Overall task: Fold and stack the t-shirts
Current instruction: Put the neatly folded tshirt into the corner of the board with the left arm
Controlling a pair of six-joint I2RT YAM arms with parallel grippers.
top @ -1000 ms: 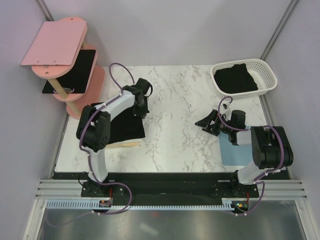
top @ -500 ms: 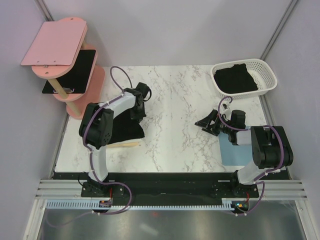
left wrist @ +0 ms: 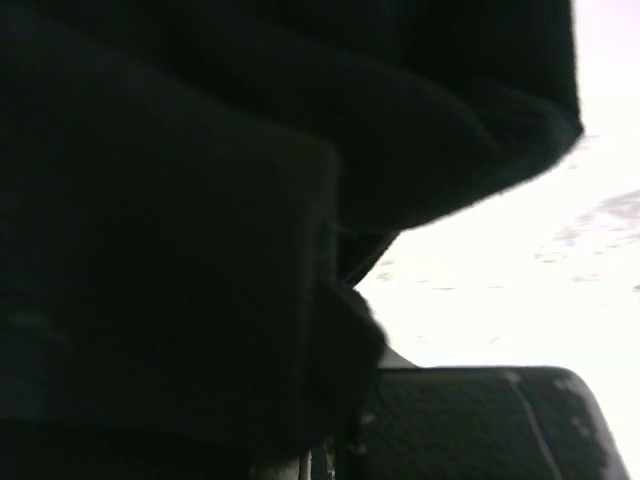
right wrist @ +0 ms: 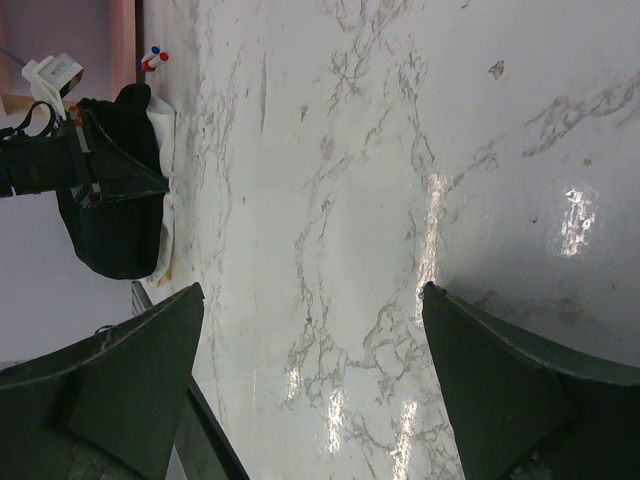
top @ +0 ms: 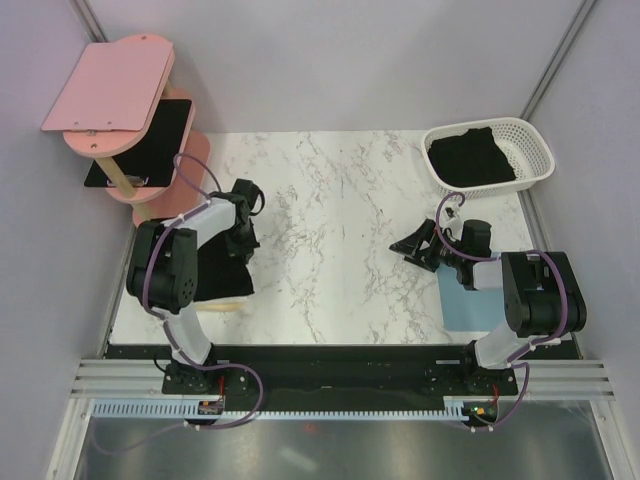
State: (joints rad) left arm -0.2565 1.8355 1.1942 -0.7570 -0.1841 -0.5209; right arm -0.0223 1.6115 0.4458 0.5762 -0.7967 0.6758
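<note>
A folded black t-shirt (top: 215, 272) lies at the left edge of the marble table (top: 340, 200), on a pale sheet whose edge shows beneath it. My left gripper (top: 243, 222) is at the shirt's far right corner and looks shut on the fabric. In the left wrist view black cloth (left wrist: 200, 200) fills most of the frame, bunched against one finger (left wrist: 480, 420). The shirt also shows in the right wrist view (right wrist: 110, 235). My right gripper (top: 415, 247) is open and empty, low over the table at the right; its view (right wrist: 312, 290) shows bare marble between the jaws.
A white basket (top: 535, 150) at the back right holds another black garment (top: 470, 158). A light blue mat (top: 462, 297) lies by the right arm's base. A pink tiered stand (top: 110, 85) with a black panel stands off the table's back left corner.
My left gripper has moved left and slightly toward the near edge, dragging the black t-shirt with it to the table's left edge. The right arm has not moved.
</note>
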